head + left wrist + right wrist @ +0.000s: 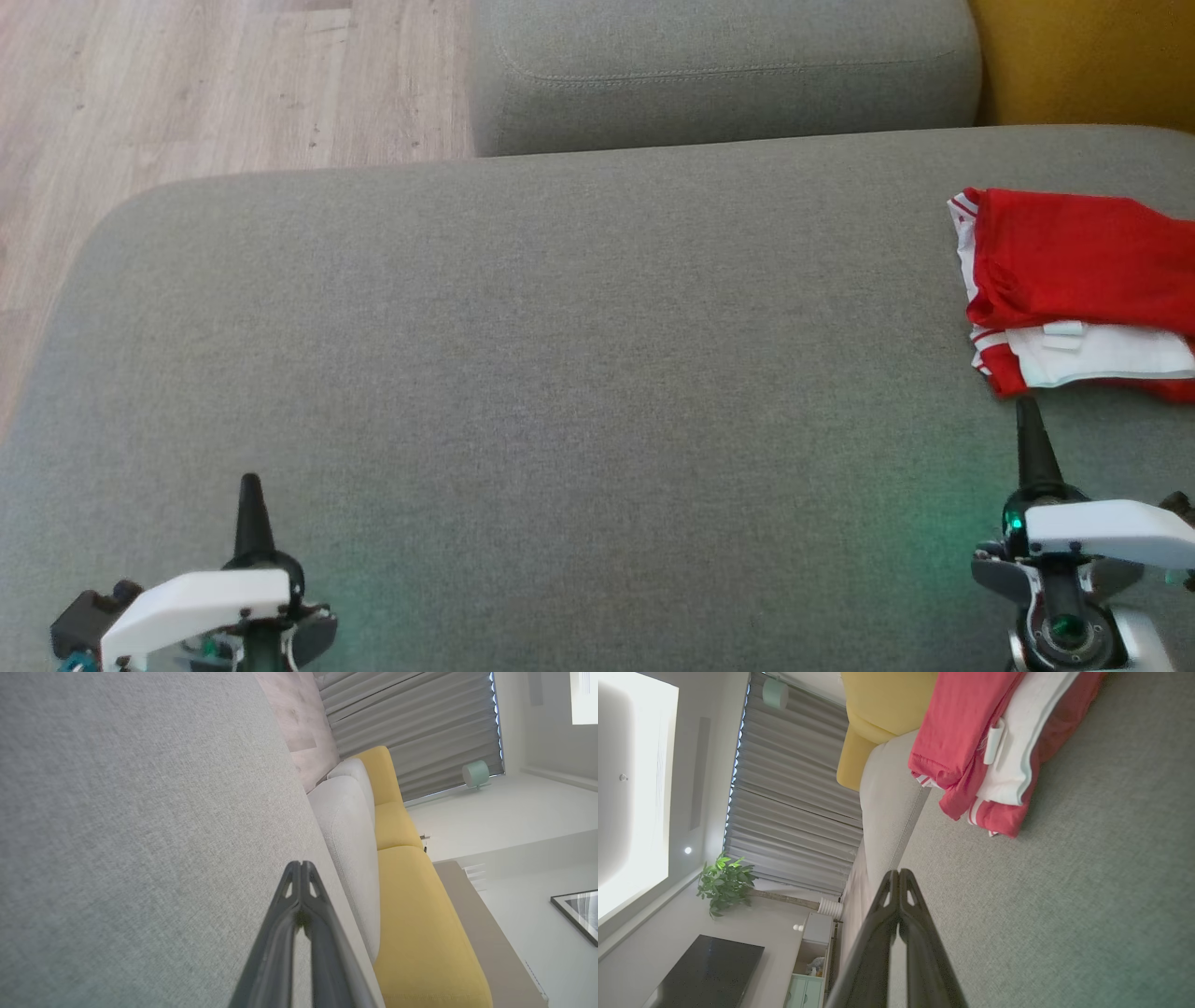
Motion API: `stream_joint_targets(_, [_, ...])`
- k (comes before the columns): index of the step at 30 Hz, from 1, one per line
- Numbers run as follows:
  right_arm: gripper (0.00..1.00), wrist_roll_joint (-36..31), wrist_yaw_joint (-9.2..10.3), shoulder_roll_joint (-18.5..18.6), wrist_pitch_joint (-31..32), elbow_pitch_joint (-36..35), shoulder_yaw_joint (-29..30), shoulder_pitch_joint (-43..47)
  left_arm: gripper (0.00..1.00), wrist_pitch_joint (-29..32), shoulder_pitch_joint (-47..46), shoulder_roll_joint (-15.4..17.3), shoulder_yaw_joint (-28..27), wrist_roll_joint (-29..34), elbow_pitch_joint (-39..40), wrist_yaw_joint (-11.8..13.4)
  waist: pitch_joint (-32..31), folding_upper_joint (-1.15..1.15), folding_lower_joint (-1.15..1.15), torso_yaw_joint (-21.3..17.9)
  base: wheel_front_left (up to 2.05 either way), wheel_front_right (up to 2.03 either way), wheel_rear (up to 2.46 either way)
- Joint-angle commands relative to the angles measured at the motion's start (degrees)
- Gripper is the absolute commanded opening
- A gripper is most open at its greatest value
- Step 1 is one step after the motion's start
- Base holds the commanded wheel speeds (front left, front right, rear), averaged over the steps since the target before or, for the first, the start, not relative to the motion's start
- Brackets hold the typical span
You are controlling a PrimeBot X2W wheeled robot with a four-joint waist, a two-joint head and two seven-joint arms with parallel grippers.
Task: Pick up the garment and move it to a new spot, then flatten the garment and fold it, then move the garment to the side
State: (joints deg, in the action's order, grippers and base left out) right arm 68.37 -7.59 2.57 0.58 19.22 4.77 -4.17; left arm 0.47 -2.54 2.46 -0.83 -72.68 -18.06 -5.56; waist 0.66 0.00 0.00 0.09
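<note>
A folded red and white garment [1074,280] lies at the right edge of the grey sofa seat [560,373]; in the right wrist view the garment [990,751] fills the upper right. My right gripper [1025,408] is shut and empty, its tip just short of the garment's near edge, not touching it. The right gripper [899,873] has its fingers pressed together. My left gripper [249,482] is shut with nothing in it, low at the left over bare cushion. The left gripper [300,865] also has its fingers closed together.
A grey back cushion [719,75] runs along the far side, with a yellow cushion [1083,56] at the far right. Wooden floor [187,84] lies beyond the seat's left edge. A plant [724,884] and a dark screen [710,970] stand in the room.
</note>
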Motion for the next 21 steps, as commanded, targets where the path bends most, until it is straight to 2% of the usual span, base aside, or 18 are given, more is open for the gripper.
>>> stream_joint_targets(1, [0.00, 1.86, 0.07, 0.24, 0.42, -2.39, -0.45, -2.16, 0.00, 0.36, -3.26, 0.31, -2.18, -1.35, 2.26, -0.46, -0.02, 0.00, 0.00, 0.00, 0.00, 0.00, 0.00])
stream_joint_targets(21, [0.00, 14.98, 0.09, 0.28, 3.70, -4.07, 0.86, -2.07, 0.00, 3.74, -3.50, 0.38, -4.27, -12.21, 3.29, -1.34, -0.30, 0.00, 0.00, -0.06, 0.00, 0.00, 0.00])
